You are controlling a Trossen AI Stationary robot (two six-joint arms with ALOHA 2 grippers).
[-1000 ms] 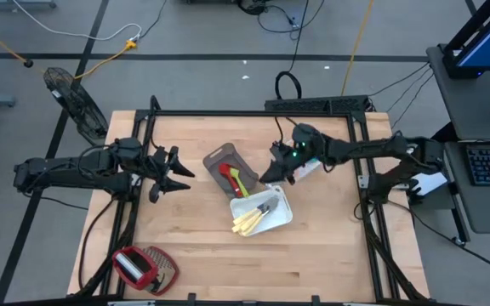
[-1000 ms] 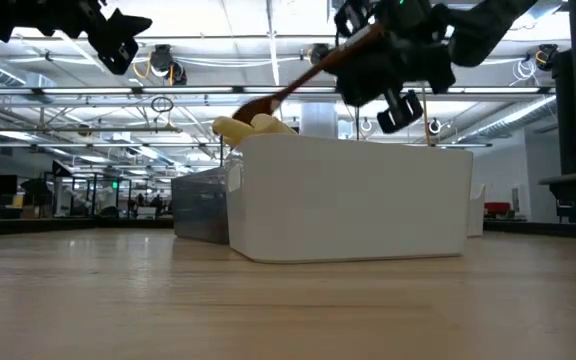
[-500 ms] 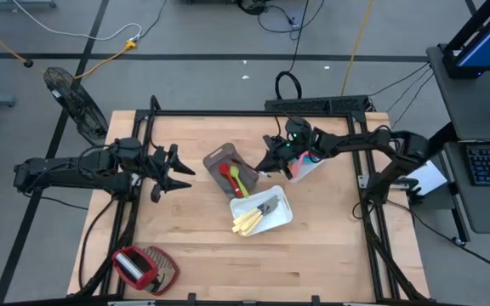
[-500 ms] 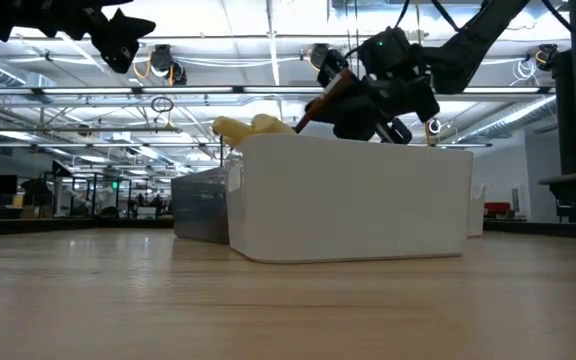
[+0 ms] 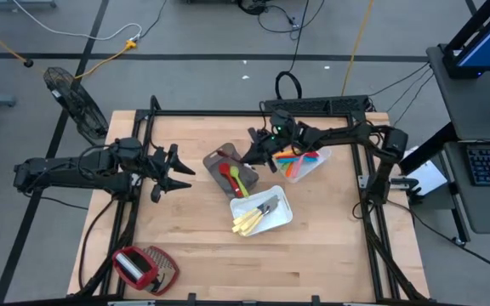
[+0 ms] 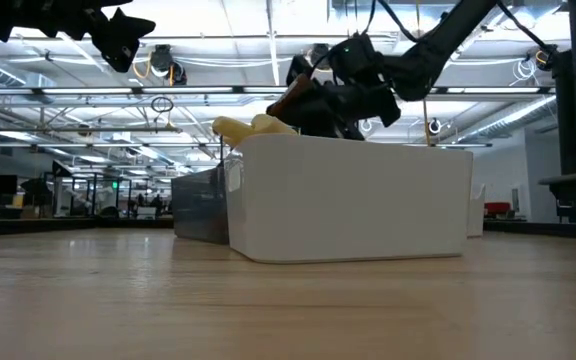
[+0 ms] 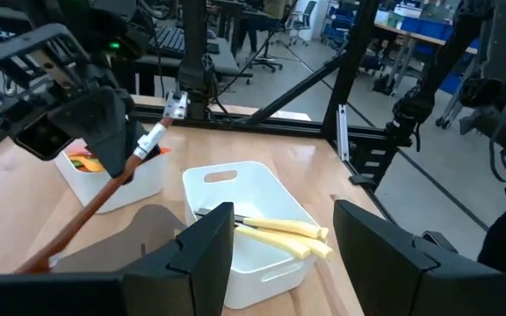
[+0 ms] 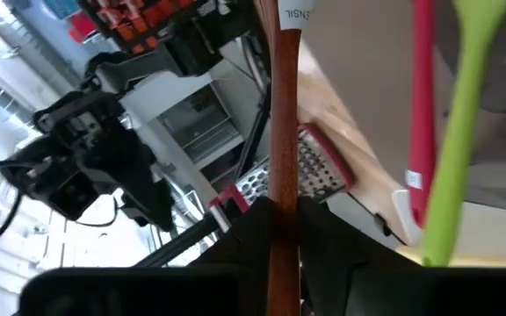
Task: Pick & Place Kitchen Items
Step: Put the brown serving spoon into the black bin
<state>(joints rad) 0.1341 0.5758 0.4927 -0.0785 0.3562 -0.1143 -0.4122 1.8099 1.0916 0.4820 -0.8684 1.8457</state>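
High view shows the right gripper [image 5: 258, 150] over the grey bin [image 5: 225, 159], fingers pinched on the brown wooden spoon [image 7: 104, 195], whose far end angles down into the bin beside the red [image 5: 225, 176] and green [image 5: 240, 180] utensils. The step in hand looks like placing; next, the fingers need to part so the spoon drops in. The left gripper [image 5: 170, 171] waits with fingers spread and empty near the table's left side.

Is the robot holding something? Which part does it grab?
The right gripper pinches the brown wooden spoon partway along its handle. The left gripper holds nothing.
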